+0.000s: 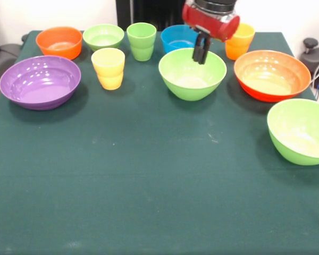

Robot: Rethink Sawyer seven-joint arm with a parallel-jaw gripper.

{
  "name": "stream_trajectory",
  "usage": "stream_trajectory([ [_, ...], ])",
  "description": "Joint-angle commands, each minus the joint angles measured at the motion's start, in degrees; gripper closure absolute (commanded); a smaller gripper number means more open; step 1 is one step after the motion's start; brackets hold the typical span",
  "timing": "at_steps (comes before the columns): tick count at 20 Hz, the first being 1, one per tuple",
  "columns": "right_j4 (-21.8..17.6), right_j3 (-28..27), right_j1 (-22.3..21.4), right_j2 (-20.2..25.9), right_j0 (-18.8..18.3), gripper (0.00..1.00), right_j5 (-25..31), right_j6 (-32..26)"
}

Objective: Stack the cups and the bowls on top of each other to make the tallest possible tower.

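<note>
My gripper (201, 58) hangs from the red arm over the far rim of a large light green bowl (192, 74), empty, fingers close together. Behind it sit the small blue bowl (176, 37) and the orange-yellow cup (240, 41). The yellow cup (108, 68) and light green cup (141, 41) stand left of centre. The small orange bowl (59, 42) and small light green bowl (103, 36) are at the far left. The large purple bowl (40, 81) is left, the large orange-red bowl (271, 74) right, and a second large light green bowl (301, 130) at the right edge.
The dark green tablecloth (149, 186) covers the table. The black pedestal (149, 11) stands at the far side. Dark gear (313, 56) sits beyond the table's right edge.
</note>
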Motion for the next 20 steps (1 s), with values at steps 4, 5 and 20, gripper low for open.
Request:
stream_trajectory([
  [4,9.0,-3.7,5.8,-4.6,5.2,1.00,8.6,25.3],
  [5,9.2,-4.5,6.7,-5.5,5.5,1.00,8.8,26.3],
  [20,10.0,-10.4,13.1,-6.6,3.8,1.00,6.7,30.7],
])
